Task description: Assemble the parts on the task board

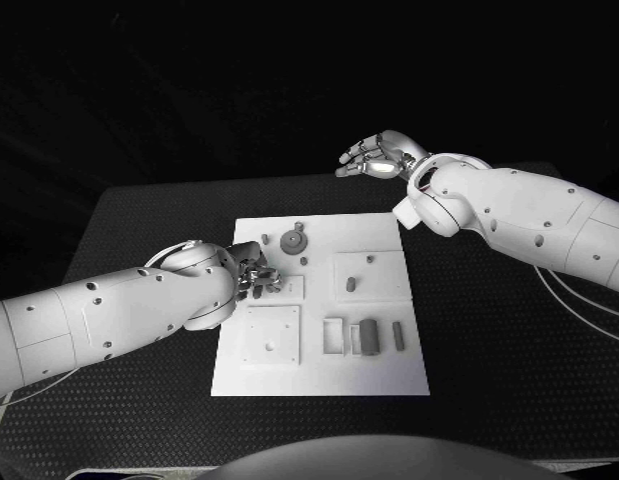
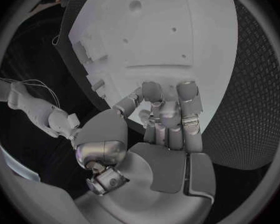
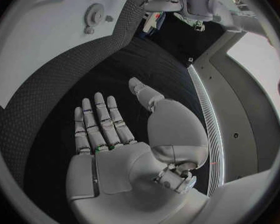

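Down at the task board's (image 1: 381, 375) left edge, the left hand (image 1: 252, 277) hovers with fingers curled in; whether it pinches a part I cannot tell. Parts (image 1: 363, 336) wait near the board's near edge, likely laid out for picking. Right hand (image 1: 378, 157) hangs spread and empty past the far right corner, probably keeping clear.
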You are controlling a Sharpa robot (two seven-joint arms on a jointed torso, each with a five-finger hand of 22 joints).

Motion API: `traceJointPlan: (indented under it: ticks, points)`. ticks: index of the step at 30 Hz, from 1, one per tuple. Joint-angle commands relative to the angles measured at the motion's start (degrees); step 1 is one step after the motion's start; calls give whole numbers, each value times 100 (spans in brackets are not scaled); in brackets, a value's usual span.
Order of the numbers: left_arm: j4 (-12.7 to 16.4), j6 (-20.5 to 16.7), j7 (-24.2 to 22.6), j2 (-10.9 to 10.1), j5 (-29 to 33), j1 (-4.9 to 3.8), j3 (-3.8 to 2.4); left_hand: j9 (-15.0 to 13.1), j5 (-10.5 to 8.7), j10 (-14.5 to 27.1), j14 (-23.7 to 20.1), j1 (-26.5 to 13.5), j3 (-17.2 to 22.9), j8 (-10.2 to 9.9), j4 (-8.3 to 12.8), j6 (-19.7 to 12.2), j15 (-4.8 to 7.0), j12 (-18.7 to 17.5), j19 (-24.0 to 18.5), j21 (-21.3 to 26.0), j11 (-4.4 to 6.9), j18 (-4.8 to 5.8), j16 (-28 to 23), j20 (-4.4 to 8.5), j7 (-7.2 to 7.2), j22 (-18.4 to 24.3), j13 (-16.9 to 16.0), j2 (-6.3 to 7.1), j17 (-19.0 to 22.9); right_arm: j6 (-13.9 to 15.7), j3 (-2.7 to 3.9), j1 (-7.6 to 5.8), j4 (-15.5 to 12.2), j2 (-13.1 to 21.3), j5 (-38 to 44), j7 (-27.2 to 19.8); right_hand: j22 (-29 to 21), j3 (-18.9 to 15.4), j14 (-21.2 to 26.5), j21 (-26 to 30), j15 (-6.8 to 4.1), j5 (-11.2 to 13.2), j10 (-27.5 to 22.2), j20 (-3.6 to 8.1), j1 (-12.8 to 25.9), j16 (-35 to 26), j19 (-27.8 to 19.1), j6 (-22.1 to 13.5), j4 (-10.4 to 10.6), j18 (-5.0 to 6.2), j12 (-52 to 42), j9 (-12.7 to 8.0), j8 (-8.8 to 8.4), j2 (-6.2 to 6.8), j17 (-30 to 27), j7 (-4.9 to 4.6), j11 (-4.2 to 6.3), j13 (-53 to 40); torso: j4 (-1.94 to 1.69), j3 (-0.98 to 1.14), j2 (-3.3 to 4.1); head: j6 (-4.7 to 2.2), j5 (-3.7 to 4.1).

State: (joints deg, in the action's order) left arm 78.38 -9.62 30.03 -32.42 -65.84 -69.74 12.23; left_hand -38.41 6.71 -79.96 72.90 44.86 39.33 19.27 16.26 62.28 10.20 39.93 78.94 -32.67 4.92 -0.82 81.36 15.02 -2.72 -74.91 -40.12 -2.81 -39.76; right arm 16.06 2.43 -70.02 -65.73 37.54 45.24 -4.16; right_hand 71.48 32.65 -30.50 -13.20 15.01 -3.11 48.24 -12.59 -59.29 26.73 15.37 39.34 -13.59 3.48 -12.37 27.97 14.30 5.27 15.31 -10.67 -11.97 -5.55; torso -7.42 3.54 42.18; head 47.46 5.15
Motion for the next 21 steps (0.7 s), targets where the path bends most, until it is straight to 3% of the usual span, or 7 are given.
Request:
traceJointPlan:
  ticks: [1, 5, 9, 11, 14, 16, 21]
  points:
    - [-19, 207, 108, 11, 6, 51, 39, 13, -36, 47, 51, 108, -24, -38, 17, 423, 73, 20, -1, 33, -13, -54, -25, 26, 117, -102, 9, 39, 13, -76, 2, 2, -6, -1, -10, -58, 10, -33, -42, 34, 14, 29, 27, -3, 27, -27, 4, -9, 1, -93, 28, -8, 12, -35, -8, -235, -5, 9, 0, -2, 0, -2, 3]
    - [-17, 155, 80, 6, 6, 51, 39, 13, -16, 47, 51, 160, -35, -45, 12, 428, 72, 22, 0, 40, -14, -55, -25, 26, 116, -100, 17, 108, 22, -77, 2, 2, 1, -4, -11, -58, 12, -33, -41, 36, 15, 29, 29, -3, 27, -28, 4, -9, 2, -93, 28, -9, 13, -35, -9, -237, -6, 11, -1, 0, 1, -10, 2]
    - [-16, 168, 43, -5, 61, 51, 39, 13, 132, 48, 51, 255, -35, -56, 16, 433, 71, 25, 3, 47, -16, -55, -24, 24, 115, -100, 28, 161, 36, -78, 2, 4, 5, -5, -11, -58, 13, -34, -41, 38, 16, 29, 29, -3, 28, -29, 3, -9, 2, -93, 29, -9, 13, -35, -9, -238, -7, 12, 1, -2, 3, -17, 3]
    - [-15, 120, -14, -8, 81, 51, 39, 13, 333, 48, 50, 305, -38, -63, 14, 437, 67, 27, 2, 54, -16, -52, -21, 20, 112, -99, 37, 192, 43, -78, 2, 5, 6, -5, -11, -58, 13, -33, -40, 38, 16, 29, 30, -3, 28, -29, 3, -9, 3, -93, 29, -10, 14, -35, -9, -238, -7, 13, 2, -3, 3, -23, 4]
    - [-6, -18, -90, -21, 100, 51, 38, 12, 406, 48, 49, 328, -42, -65, 16, 441, 68, 28, 5, 55, -16, -52, -19, 20, 112, -100, 42, 193, 47, -78, 2, 6, 6, -5, -11, -58, 14, -33, -40, 39, 16, 29, 30, -3, 28, -30, 3, -9, 3, -93, 30, -10, 14, -35, -9, -238, -8, 14, 0, -1, 1, -27, 8]
    - [-2, -98, -128, -27, 105, 51, 38, 11, 410, 47, 53, 329, -25, -67, -16, 449, 70, 28, 12, 57, -15, -48, -15, 15, 115, -99, 47, 36, 50, -77, 2, 7, 6, -4, -11, -58, 14, -33, -40, 39, 16, 29, 30, -4, 28, -30, 3, -9, 3, -94, 30, -10, 14, -35, -9, -239, -8, 14, -1, -2, 1, -31, 10]
    - [2, -186, -163, -50, 156, 52, 34, 14, 186, 55, 54, 274, -34, -87, 7, 450, 76, 33, 11, 64, -11, -49, -11, 16, 118, -102, 62, -88, 67, -73, 2, 10, 11, -6, -11, -58, 16, -33, -40, 41, 16, 29, 31, -3, 27, -31, 3, -9, 3, -93, 31, -11, 14, -36, -9, -239, -8, 16, 1, -3, 1, -31, 12]
